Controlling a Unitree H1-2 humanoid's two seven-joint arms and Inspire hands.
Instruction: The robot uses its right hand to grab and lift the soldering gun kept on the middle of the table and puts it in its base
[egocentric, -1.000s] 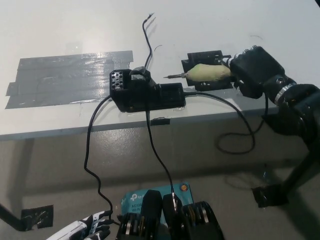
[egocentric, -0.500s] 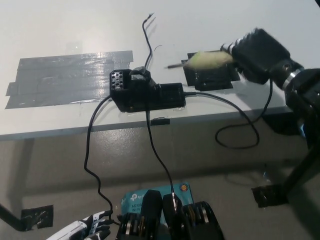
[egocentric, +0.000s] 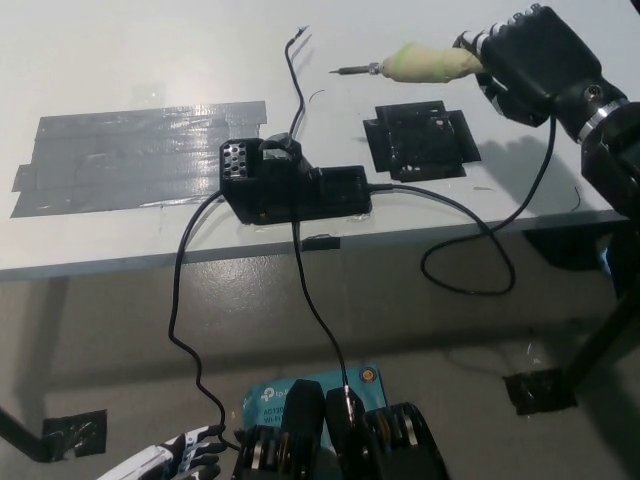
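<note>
White table (egocentric: 120, 60), right hand (egocentric: 535, 60) gripping yellow-handled soldering gun (egocentric: 420, 64)

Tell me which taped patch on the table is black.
The small square patch below the soldering gun; the wide patch on the left is grey.

Electronics workshop: soldering station (egocentric: 295, 190), taped white bench (egocentric: 120, 80), trailing cables (egocentric: 185, 330).

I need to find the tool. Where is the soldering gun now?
In the head view, upper right, the soldering gun is held by the right hand above the black mat.
</note>
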